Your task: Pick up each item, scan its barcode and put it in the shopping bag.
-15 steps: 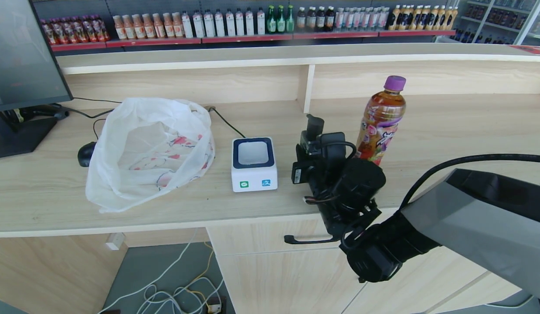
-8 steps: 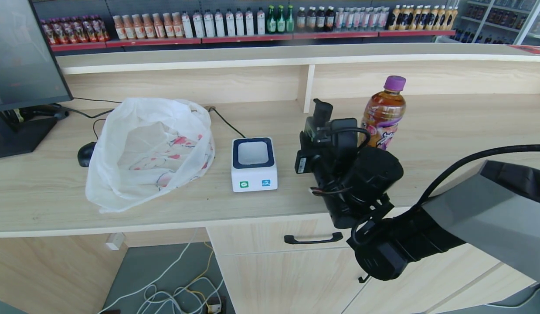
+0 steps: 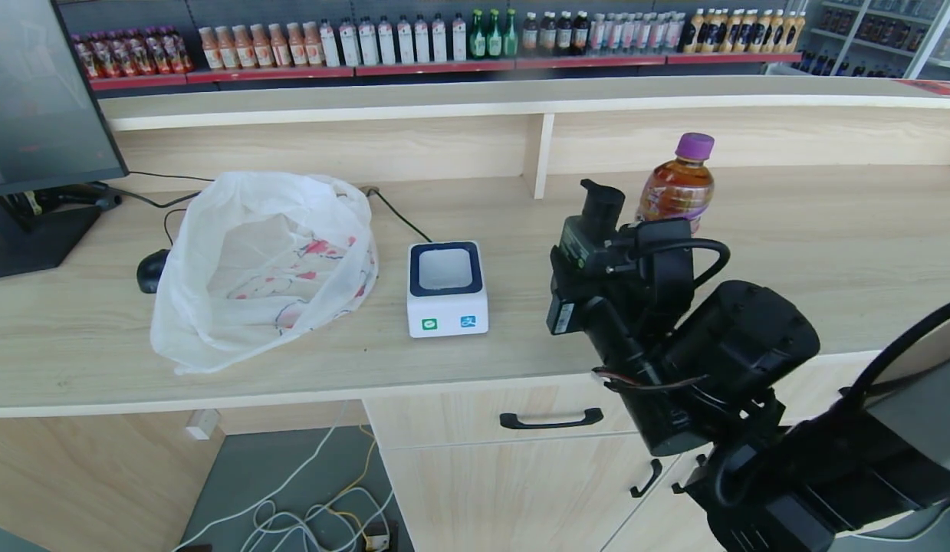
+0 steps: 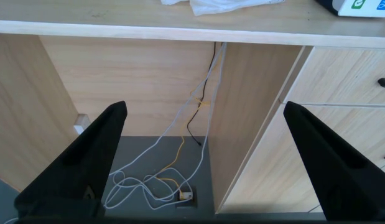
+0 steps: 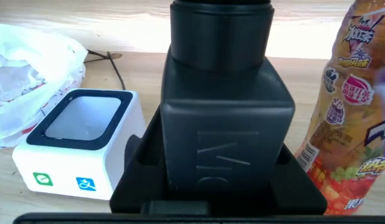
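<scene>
On the counter (image 3: 827,253), bottle (image 3: 680,188) upright, right tool (image 3: 606,205) just beside, scanner (image 3: 447,287) apart

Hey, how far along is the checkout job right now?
Nothing looks done yet: the shopping bag appears empty. In hand: the right gripper holds a black bottle beside the purple-capped drink bottle, which stands on the counter. Remaining: scan the black bottle at the white scanner, bag it, then grasp, scan and bag the drink bottle.
</scene>
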Tool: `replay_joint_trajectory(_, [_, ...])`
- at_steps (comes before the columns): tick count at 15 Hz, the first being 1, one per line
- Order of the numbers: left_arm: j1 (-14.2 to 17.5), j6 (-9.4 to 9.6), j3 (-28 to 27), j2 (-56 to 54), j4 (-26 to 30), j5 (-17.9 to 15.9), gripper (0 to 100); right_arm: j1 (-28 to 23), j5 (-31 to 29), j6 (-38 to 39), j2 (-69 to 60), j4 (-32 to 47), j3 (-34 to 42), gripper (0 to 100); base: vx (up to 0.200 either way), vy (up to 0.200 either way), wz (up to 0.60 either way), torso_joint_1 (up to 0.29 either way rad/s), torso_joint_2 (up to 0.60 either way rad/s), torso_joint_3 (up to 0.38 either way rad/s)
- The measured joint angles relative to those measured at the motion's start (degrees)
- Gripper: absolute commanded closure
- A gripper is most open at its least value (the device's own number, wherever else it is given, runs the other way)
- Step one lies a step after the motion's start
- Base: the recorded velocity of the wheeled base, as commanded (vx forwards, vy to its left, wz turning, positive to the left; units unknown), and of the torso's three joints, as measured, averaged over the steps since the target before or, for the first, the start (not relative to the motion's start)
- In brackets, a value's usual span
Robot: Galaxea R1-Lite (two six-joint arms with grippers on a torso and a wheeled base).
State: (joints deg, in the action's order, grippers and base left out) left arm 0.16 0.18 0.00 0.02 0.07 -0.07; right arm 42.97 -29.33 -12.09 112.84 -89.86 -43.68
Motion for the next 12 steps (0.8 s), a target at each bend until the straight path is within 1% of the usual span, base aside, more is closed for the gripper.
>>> replay_joint_trajectory(5, [0.0, 0.00, 0.0, 0.0, 0.0, 0.0, 0, 5.1, -0.5, 0.2, -9.0, -0.1, 10.3, 100, 0.000, 0.000, 0.00, 0.000, 0.00, 0.000])
replay_joint_trajectory(8, [0.0, 0.00, 0.0, 0.0, 0.0, 0.0, 0, 5.7, -0.5, 0.3, -12.7, -0.1, 15.5, 100, 0.000, 0.000, 0.00, 0.000, 0.00, 0.000])
replay_joint_trajectory(12, [0.0, 0.00, 0.0, 0.0, 0.0, 0.0, 0, 6.9, -0.5, 1.4, -16.1, -0.1, 20.0, 100, 0.000, 0.000, 0.00, 0.000, 0.00, 0.000])
